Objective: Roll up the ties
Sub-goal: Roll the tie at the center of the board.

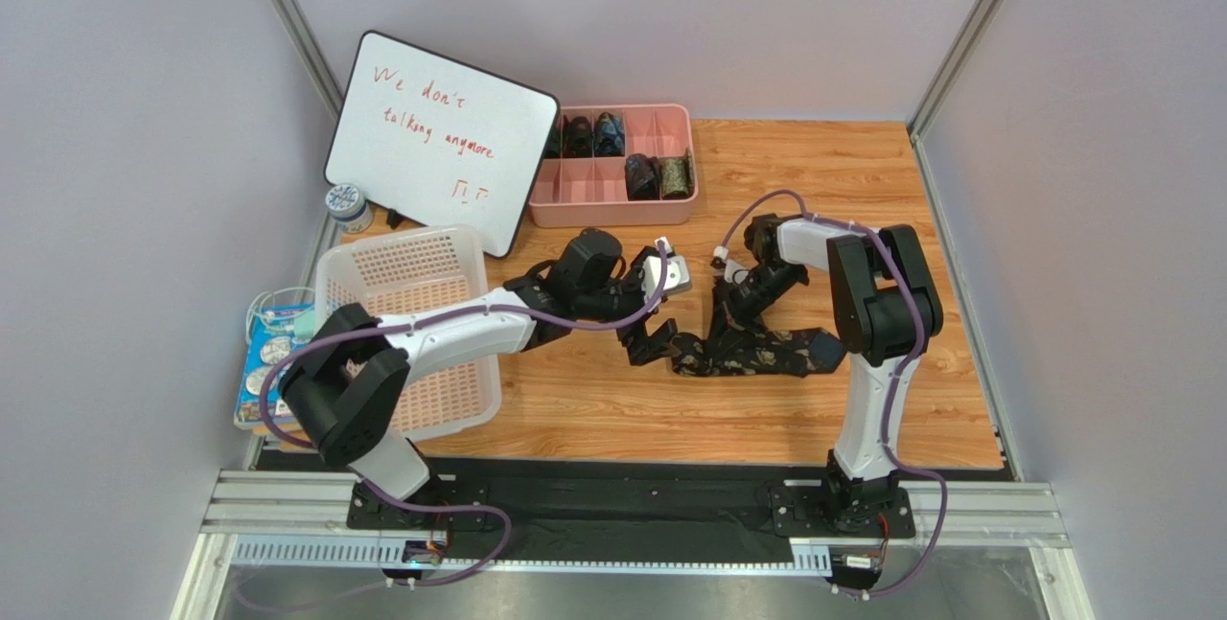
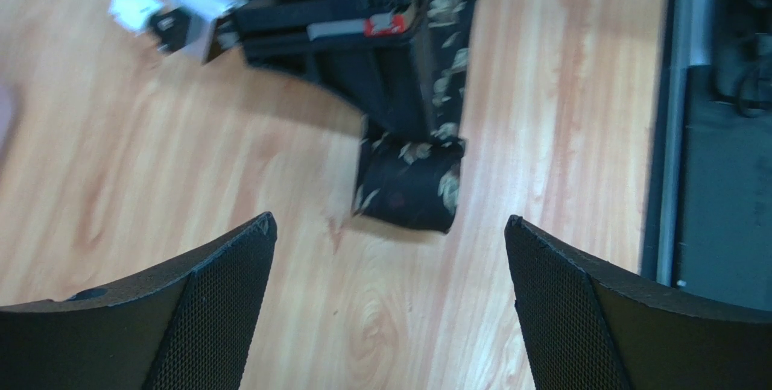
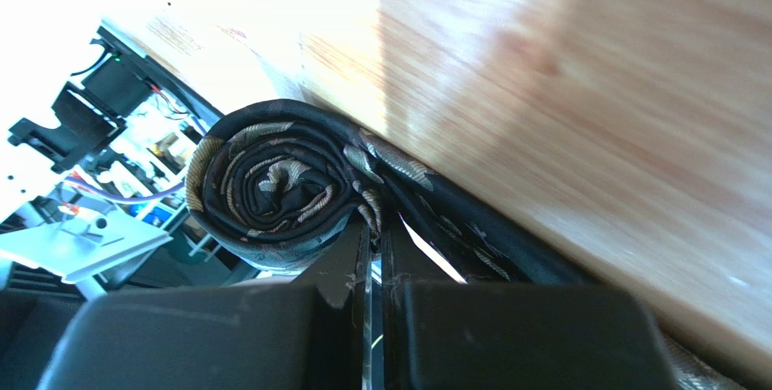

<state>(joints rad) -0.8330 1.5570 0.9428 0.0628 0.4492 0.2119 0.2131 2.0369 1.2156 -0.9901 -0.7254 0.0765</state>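
A dark tie [image 1: 763, 351] with an olive leaf pattern lies on the wooden table, partly rolled at one end. In the right wrist view the roll [image 3: 272, 182] sits as a tight spiral just past my right gripper [image 3: 374, 227], which is shut on the tie's fabric beside the roll. The left wrist view looks down on that roll [image 2: 408, 187] with the right gripper [image 2: 362, 55] on top of the strip. My left gripper [image 2: 390, 220] hangs open just short of the roll, holding nothing. From above, the left gripper [image 1: 648, 343] and the right gripper [image 1: 725, 315] face each other at the tie's left end.
A pink divided tray [image 1: 612, 211] at the back holds several rolled ties [image 1: 641, 175]. A whiteboard [image 1: 439, 139] leans at the back left. A white perforated basket [image 1: 418, 318] stands under the left arm, with a small tin [image 1: 346, 200] behind it.
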